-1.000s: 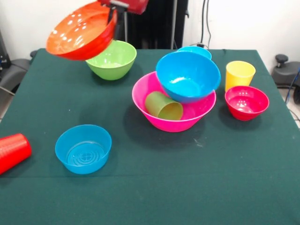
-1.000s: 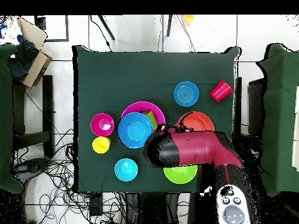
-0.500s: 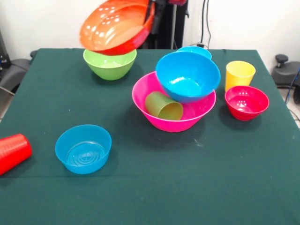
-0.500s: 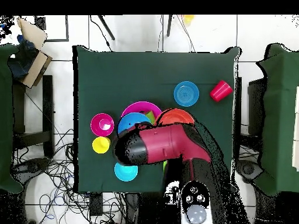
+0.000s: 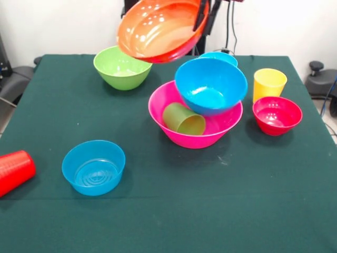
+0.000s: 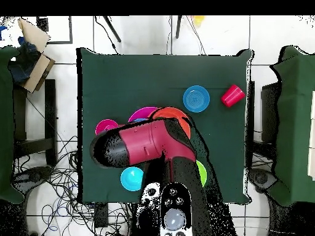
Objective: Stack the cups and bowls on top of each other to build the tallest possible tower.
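My gripper (image 5: 206,15) comes down at the top of the front view and is shut on the right rim of the orange bowl (image 5: 158,29), held tilted in the air above and left of the tower. The orange bowl also shows in the overhead view (image 6: 177,117). The biggest pink bowl (image 5: 196,136) holds the large blue bowl (image 5: 210,85), tilted, and the green cup (image 5: 183,119) lying on its side. The lime green bowl (image 5: 122,67) stands at the back left. The yellow cup (image 5: 269,83) and magenta-red bowl (image 5: 277,115) stand right. The cyan bowl (image 5: 218,56) is behind the tower.
A small translucent blue bowl (image 5: 93,167) stands at the front left, and the red cup (image 5: 15,169) lies on its side at the left table edge. In the overhead view the arm (image 6: 144,144) covers most of the tower; the pink rim (image 6: 140,113) shows beside it.
The gripper has carried the orange bowl rightward in the front view, from over the lime green bowl to just beside the tower. The other things have not moved.
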`<state>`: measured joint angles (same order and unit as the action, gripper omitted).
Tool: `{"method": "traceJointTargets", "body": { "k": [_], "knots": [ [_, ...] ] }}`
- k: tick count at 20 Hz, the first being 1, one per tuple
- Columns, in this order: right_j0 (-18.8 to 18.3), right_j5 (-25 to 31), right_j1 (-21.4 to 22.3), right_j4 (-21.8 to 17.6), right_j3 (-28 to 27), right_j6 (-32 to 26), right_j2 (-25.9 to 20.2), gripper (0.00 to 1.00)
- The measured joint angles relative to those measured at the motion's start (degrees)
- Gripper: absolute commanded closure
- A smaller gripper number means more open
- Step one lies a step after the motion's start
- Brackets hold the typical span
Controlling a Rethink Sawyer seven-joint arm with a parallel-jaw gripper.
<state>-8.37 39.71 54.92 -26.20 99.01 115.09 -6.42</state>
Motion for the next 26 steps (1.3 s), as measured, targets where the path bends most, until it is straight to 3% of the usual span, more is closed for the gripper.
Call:
{"method": "traceJointTargets", "body": {
  "k": [12,21,26],
  "knots": [
    [1.1,-3.2,-4.6,0.2,-1.5,0.0,2.6,1.00],
    [1.5,-18.3,-8.1,0.2,2.5,0.0,6.9,1.00],
    [2.8,-22.6,-9.7,0.2,4.5,0.0,9.7,1.00]
  ]
}}
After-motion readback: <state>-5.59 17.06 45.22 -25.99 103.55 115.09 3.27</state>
